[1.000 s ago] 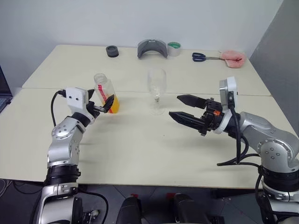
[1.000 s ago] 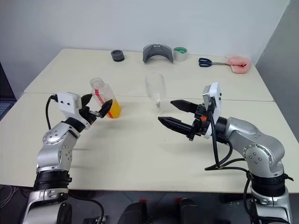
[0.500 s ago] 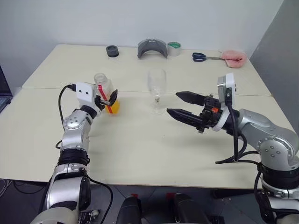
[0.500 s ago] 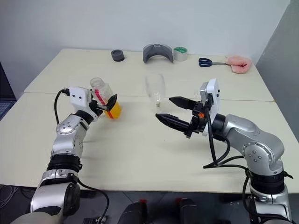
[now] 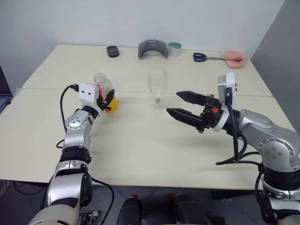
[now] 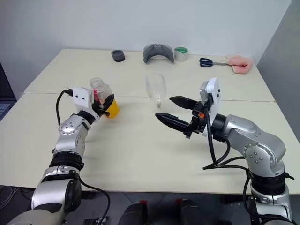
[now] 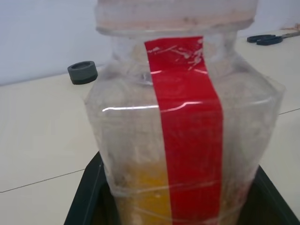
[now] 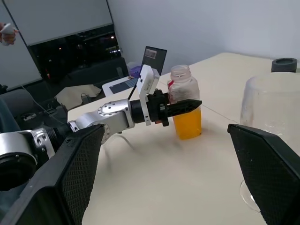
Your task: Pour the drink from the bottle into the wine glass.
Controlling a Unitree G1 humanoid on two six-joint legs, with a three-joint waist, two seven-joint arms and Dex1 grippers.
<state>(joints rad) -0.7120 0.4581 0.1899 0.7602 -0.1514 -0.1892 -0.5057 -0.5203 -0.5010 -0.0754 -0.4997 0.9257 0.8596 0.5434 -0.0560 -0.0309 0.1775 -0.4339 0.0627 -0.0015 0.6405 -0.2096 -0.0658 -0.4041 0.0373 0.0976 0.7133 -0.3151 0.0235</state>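
The bottle (image 5: 104, 90) stands upright on the left of the table (image 5: 140, 150), clear plastic with a red label strip (image 7: 187, 126) and an uncapped mouth. The orange drink (image 5: 113, 104) fills its lower part. My left gripper (image 5: 107, 99) is shut on the bottle's body, one black finger (image 7: 86, 197) on each side. The empty wine glass (image 5: 158, 90) stands at the table's middle, to the right of the bottle. My right gripper (image 5: 173, 103) hovers open just right of the glass, pointing toward it, with nothing between its fingers (image 8: 77, 164).
Along the far edge lie a black ring (image 5: 112, 51), a grey curved piece (image 5: 153, 48), a roll of tape (image 5: 175, 48), blue-handled scissors (image 5: 201, 57) and a pink cloth (image 5: 233, 58). A seam (image 5: 70, 90) crosses the table behind the bottle.
My left gripper reached forward around the bottle and closed on it. The right gripper stayed open and kept its place near the glass.
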